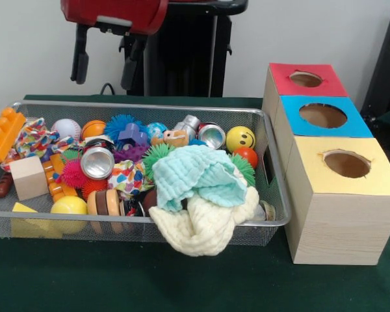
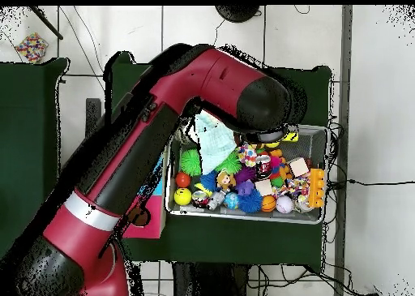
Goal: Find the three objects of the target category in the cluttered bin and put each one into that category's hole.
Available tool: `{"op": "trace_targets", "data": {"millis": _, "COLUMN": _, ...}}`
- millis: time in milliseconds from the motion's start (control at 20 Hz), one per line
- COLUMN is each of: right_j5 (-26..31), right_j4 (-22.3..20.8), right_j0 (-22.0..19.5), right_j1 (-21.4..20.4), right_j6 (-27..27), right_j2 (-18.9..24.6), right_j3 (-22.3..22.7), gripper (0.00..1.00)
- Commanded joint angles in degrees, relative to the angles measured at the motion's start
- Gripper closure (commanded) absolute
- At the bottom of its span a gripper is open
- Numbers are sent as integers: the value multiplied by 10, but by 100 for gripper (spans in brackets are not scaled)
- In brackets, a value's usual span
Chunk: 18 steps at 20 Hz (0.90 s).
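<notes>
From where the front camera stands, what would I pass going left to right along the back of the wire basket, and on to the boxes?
Orange toy brick → baseball → orange ball → blue spiky ball → shiny can → yellow smiley ball → the wooden boxes, with the blue-topped box in the middle of their row.

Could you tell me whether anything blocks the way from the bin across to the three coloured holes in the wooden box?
Only the bin's own wire end wall stands between its contents and the box. The red hole, blue hole and yellow hole are all open and uncovered. The gripper hangs above the bin's near side, fingers apart.
</notes>
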Motion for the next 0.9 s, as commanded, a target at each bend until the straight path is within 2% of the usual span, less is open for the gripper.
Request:
{"op": "trace_targets", "data": {"millis": 50, "right_j5": 3, "right_j4": 38, "right_j0": -1, "right_j1": -4, "right_j6": 141, "right_j2": 49, "right_j3": -23, "gripper": 0}}
{"op": "trace_targets", "data": {"millis": 300, "right_j5": 11, "right_j4": 39, "right_j0": -1, "right_j1": -3, "right_j6": 126, "right_j2": 56, "right_j3": -16, "gripper": 0}}
{"op": "trace_targets", "data": {"millis": 650, "right_j5": 16, "right_j4": 40, "right_j0": 16, "right_j1": -30, "right_j6": 8, "right_j2": 103, "right_j3": 49, "gripper": 0}}
{"op": "trace_targets", "data": {"millis": 900, "right_j5": 28, "right_j4": 29, "right_j0": 18, "right_j1": -30, "right_j6": 13, "right_j2": 107, "right_j3": 46, "gripper": 0}}
